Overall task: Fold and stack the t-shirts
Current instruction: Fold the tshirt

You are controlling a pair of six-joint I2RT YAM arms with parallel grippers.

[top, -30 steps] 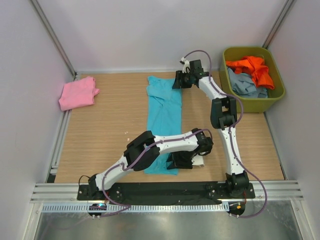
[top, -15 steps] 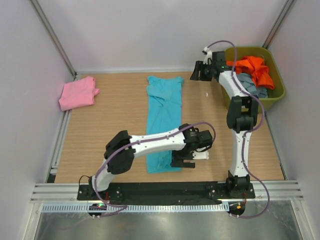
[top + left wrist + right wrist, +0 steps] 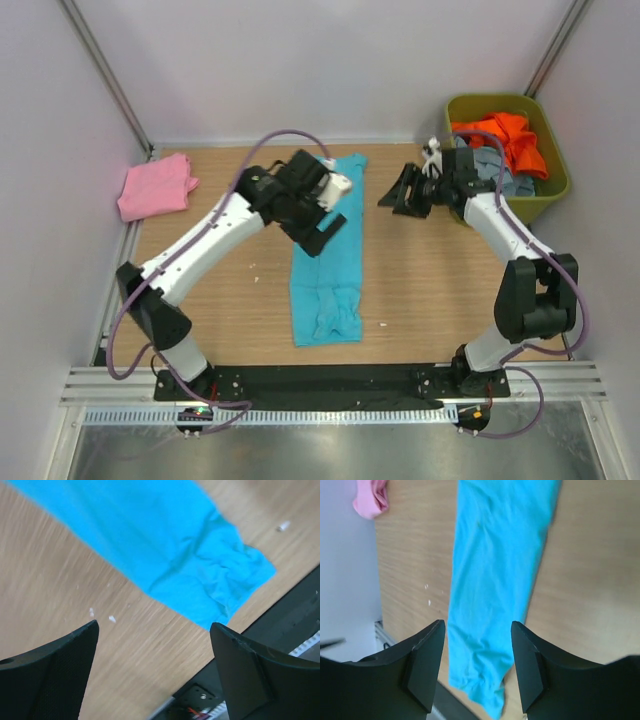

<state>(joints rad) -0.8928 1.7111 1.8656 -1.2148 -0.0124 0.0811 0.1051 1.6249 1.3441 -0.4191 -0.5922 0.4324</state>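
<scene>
Left fingers (image 3: 50, 675) gape over turquoise t-shirt (image 3: 325, 260), right fingers (image 3: 425, 665) gape beside it

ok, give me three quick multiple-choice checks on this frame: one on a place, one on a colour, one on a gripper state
1. Where on the table is the pink t-shirt?
A near-right corner
B far-left corner
C centre

2. The long t-shirt mid-table is:
A orange
B grey
C turquoise

3. The left gripper is:
A open and empty
B shut on the pink t-shirt
C shut on the long t-shirt

Key:
1 B: it lies by the left wall at the far edge.
2 C: every view shows it turquoise.
3 A: the left wrist view shows it spread wide with nothing between.
</scene>
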